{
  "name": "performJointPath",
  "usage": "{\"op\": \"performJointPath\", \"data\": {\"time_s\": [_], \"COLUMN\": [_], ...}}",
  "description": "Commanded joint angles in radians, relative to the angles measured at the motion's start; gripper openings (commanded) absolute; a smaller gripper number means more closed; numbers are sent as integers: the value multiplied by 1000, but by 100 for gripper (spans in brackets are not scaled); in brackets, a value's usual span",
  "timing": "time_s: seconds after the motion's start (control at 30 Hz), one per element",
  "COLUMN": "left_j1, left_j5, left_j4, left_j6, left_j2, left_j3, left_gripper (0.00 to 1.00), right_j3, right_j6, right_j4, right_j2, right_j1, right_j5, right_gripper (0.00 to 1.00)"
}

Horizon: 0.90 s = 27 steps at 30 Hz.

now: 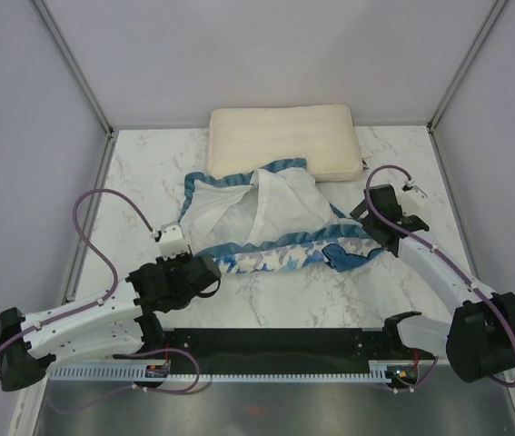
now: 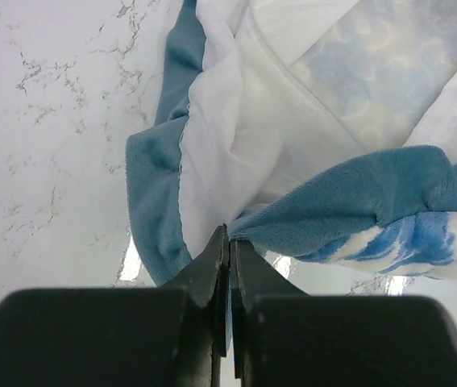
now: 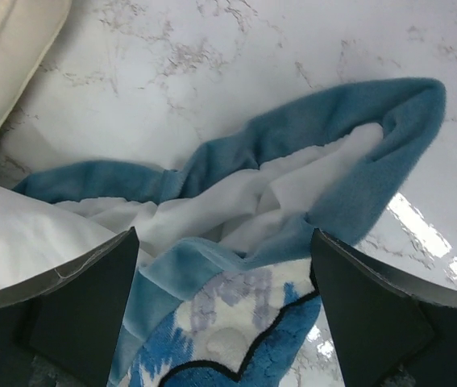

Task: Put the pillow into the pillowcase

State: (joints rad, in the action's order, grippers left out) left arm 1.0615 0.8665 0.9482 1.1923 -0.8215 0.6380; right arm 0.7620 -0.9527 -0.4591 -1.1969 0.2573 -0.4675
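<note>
Marble table (image 1: 148, 173) between grey walls (image 1: 21, 91) bears the crumpled pillowcase (image 1: 257, 218), with the pillow (image 1: 284, 136) touching its far edge. From the left wrist, the left gripper (image 2: 229, 242) is pinched tight on the blue hem. From the right wrist, the right gripper (image 3: 224, 238) hangs spread wide over a blue corner.

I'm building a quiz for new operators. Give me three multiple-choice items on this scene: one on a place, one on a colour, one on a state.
1. Where on the table is the pillow? A) near edge B) far edge C) left edge
2. The pillowcase has trim coloured: A) red B) blue C) green
3. The right hand is: A) open B) shut on the pillow C) shut empty
Answers: 1B, it lies bare beyond the pillowcase; 2B, blue in every view; 3A, its fingers stand wide apart.
</note>
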Motion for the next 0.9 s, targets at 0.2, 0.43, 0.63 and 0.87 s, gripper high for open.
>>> {"op": "performJointPath", "data": {"time_s": [0.2,0.43,0.63,0.87], "left_j1": [-5,-5,-6,-17], "left_j5": [97,103,121,163], "left_j4": [26,32,46,60], "left_j6": [116,122,119,90], "left_j2": [-48,-27,-10,-4], "left_j3": [17,9,18,60], "left_gripper": [2,2,2,2], "right_j3": [89,43,25,149], "right_j6": [-210,-282,-334,-279], "right_j4": [-302,-271,-204,-177], "right_j2": [33,-19,-79,-141], "right_j1": [-3,-3,-3,-15], "right_j5": [-52,-80,-134,-108], "right_gripper": [96,95,77,0]}}
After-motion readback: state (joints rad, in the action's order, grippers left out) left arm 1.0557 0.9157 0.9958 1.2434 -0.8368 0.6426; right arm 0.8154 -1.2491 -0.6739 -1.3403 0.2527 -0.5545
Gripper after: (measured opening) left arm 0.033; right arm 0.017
